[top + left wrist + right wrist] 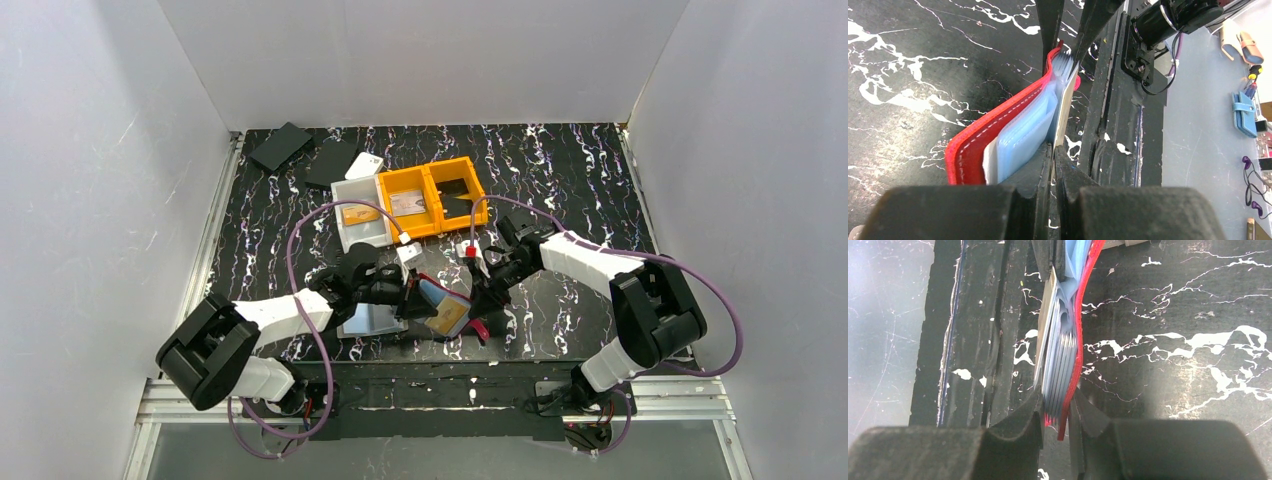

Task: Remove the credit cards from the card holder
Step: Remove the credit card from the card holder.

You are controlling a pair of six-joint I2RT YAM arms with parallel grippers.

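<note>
The table (pixel 580 170) is black, marbled with white veins and faint touches of purple. The holder (pixel 968 145) has a red cover with white stitching along its edge. Its sleeves (pixel 1023 135) are pale blue and translucent. A card (pixel 447 318) showing in it is tan-gold. My fingers (pixel 958 210) are matt black. My arms (pixel 290 312) are white with black joints, and my cables (pixel 293 250) are purple. The orange bin (pixel 445 166) shows black inside one half. The white bin (pixel 341 210) holds something tan. The walls (pixel 400 60) are plain white. The flat pieces (pixel 280 146) are black.
</note>
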